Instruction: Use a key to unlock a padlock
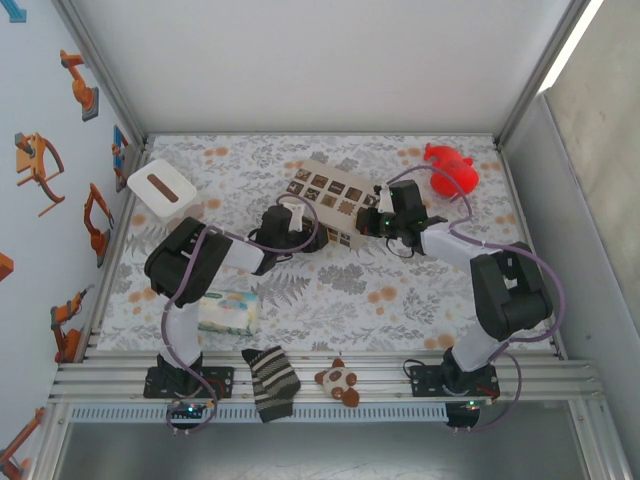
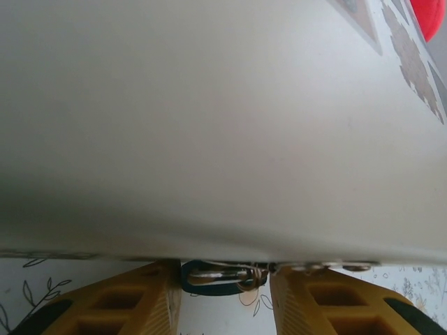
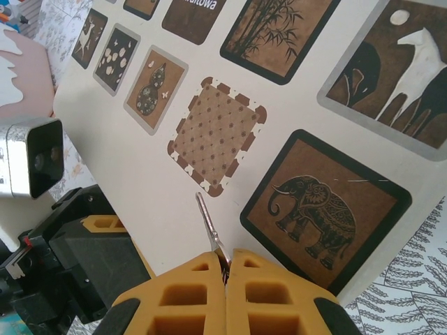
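The padlock (image 2: 219, 288), a small dark bluish block with a thin metal shackle, hangs from the metal clasp on the front of the cream patterned box (image 2: 209, 125). My left gripper (image 2: 225, 279) is open, one yellow finger close on each side of the padlock. In the top view the left gripper (image 1: 297, 212) is pressed up to the box's (image 1: 330, 195) front long side. My right gripper (image 3: 225, 257) is shut on the key (image 3: 208, 225), whose silver blade sticks out toward the box's printed face (image 3: 140, 167). From above, the right gripper (image 1: 372, 222) sits at the box's right end.
A white tissue box (image 1: 160, 188) stands at the back left and a red toy (image 1: 452, 168) at the back right. A tissue pack (image 1: 228, 312) lies by the left arm. A striped sock (image 1: 270, 380) and a small bear (image 1: 340, 380) rest on the front rail.
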You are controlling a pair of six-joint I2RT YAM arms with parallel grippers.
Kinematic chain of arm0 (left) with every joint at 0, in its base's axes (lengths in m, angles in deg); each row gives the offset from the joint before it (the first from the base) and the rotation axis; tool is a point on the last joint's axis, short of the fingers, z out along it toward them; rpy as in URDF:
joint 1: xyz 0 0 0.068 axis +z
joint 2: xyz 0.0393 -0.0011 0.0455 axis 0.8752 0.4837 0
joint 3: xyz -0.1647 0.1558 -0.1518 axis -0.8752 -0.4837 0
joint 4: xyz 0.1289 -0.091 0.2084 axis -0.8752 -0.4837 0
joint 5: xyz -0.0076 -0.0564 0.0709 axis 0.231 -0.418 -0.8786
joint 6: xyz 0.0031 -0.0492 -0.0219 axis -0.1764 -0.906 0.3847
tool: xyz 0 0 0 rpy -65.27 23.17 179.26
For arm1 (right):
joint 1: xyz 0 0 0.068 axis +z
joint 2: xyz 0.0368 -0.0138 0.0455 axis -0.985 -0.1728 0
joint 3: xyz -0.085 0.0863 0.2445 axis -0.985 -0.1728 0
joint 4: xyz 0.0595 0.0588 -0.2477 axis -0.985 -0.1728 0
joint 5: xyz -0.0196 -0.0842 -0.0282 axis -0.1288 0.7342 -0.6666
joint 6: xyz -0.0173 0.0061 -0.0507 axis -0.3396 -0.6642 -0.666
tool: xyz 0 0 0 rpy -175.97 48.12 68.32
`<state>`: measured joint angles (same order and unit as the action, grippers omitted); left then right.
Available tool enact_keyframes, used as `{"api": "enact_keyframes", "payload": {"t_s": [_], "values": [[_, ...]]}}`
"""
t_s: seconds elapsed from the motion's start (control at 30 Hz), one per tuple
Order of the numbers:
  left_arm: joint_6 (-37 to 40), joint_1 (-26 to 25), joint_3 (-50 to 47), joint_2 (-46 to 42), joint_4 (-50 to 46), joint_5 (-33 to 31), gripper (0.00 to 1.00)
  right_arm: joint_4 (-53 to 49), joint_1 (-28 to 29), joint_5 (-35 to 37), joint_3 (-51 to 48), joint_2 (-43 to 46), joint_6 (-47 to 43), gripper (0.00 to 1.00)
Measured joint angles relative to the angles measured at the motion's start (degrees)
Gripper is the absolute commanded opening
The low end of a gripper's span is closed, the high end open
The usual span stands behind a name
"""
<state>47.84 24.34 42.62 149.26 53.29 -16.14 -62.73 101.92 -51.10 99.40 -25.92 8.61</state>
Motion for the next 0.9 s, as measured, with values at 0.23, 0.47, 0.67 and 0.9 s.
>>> {"api": "enact_keyframes", "payload": {"t_s": [0.23,0.47,0.67,0.9], "values": [[-0.9,-0.04,0.02,0.35,0.9,-0.52,0.32,0.24,0.0,0.0,-0.11,0.0,-0.02,0.0],[-1.07,-0.11,0.02,0.35,1.29,-0.72,0.29,0.63,0.0,0.0,-0.46,0.24,-0.04,0.0],[-1.11,-0.11,0.02,0.35,1.4,-0.7,0.28,-0.94,0.0,0.0,-0.7,2.16,-1.05,0.0],[-1.99,-0.11,-0.2,-0.79,0.66,-0.48,0.27,-2.58,0.0,0.22,-3.41,12.2,-5.2,0.0]]}}
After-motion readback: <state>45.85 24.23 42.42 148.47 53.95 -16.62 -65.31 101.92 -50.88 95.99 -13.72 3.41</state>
